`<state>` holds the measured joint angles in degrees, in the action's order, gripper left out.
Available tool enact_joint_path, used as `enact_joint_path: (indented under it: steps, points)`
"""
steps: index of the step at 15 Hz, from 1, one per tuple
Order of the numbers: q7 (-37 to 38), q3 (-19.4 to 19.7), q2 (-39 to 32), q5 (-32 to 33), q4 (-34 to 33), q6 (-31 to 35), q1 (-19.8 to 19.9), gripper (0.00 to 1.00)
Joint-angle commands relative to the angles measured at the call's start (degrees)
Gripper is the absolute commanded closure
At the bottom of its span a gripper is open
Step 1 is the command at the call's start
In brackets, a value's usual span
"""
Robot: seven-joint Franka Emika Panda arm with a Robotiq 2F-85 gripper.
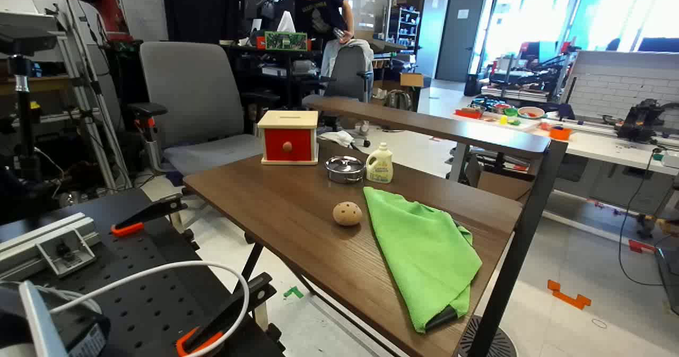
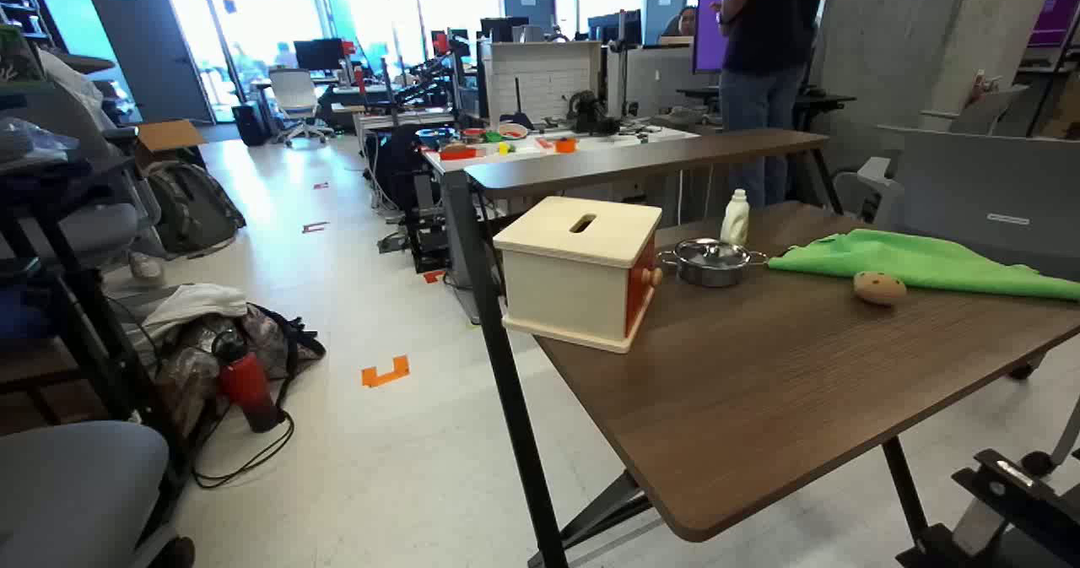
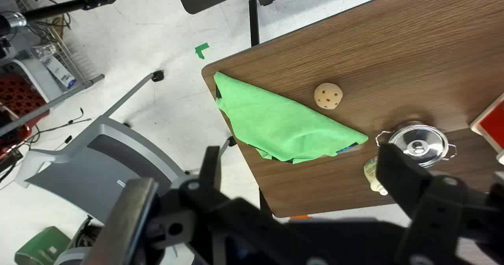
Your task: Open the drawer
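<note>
Drawer [image 1: 288,154] seems closed; claw [image 3: 300,154] spread wide.

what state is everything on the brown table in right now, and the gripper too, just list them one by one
Drawer: shut, pushed into its wooden box
Pot: lidded
Bottle: upright
Green cloth: spread in a rough triangle, creased, something dark showing at its edge
Ball: lying apart from the cloth
Gripper: open, holding nothing
</note>
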<state>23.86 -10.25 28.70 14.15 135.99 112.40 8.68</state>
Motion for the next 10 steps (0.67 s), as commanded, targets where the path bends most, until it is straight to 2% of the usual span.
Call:
enact_joint_path:
  steps: [1,9,10]
  points:
    - [0.53,1.25,-0.16,0.66,-0.20,-0.33,-1.48,0.00]
    - [0.53,1.25,-0.16,0.66,-0.23,-0.33,-1.48,0.00]
    - [1.72,1.24,-0.14,1.35,1.08,4.10,-1.38,0.00]
